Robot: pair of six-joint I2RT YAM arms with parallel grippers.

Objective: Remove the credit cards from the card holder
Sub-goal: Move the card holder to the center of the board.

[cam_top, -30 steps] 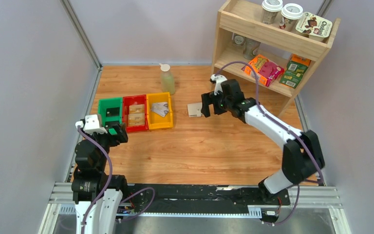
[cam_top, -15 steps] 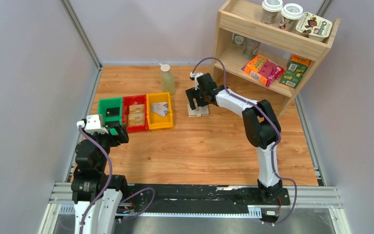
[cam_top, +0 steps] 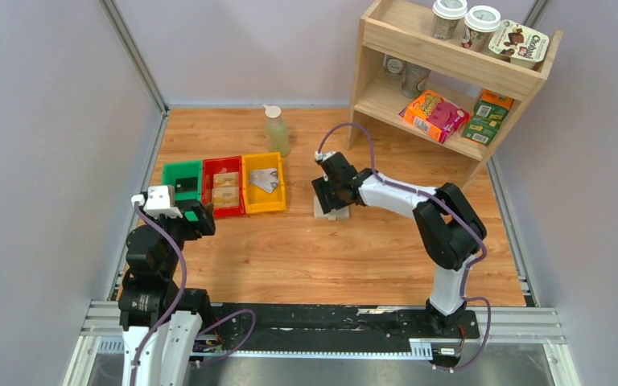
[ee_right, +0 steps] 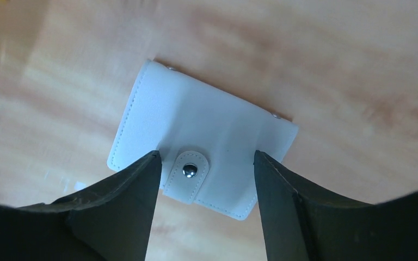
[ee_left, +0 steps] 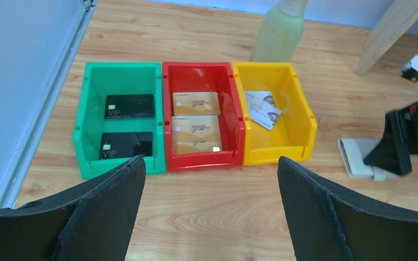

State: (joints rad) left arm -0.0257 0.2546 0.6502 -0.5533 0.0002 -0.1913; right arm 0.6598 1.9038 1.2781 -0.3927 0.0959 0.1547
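Roughly centre-left on the table (cam_top: pixel 354 265) sat the yellow bin (ee_left: pixel 306 128), taken as reference; bottle (ee_left: pixel 279 32) of pale liquid stood upright just behind it; wooden shelf (cam_top: pixel 451 76) with cups and packets stood well to its right, at the back.

Red bin (ee_left: pixel 166 111) touched the yellow bin's left side, green bin (ee_left: pixel 84 128) beyond that; yellow bin held two silvery cards (ee_left: pixel 264 109), overlapping; red bin held three gold cards (ee_left: pixel 196 103) in a row; green bin held two black cards (ee_left: pixel 129 106).

Card holder (ee_right: pixel 207 136) lay flat on the wood to the right of the yellow bin, apart from it, folded, clasp tab (ee_right: pixel 188 174) snapped.

Right gripper (ee_right: pixel 207 163) hung over the holder, jaws partly spread either side of the clasp; contact could not be told; left gripper (ee_left: pixel 211 163) hovered in front of the bins, jaws wide, nothing between them.
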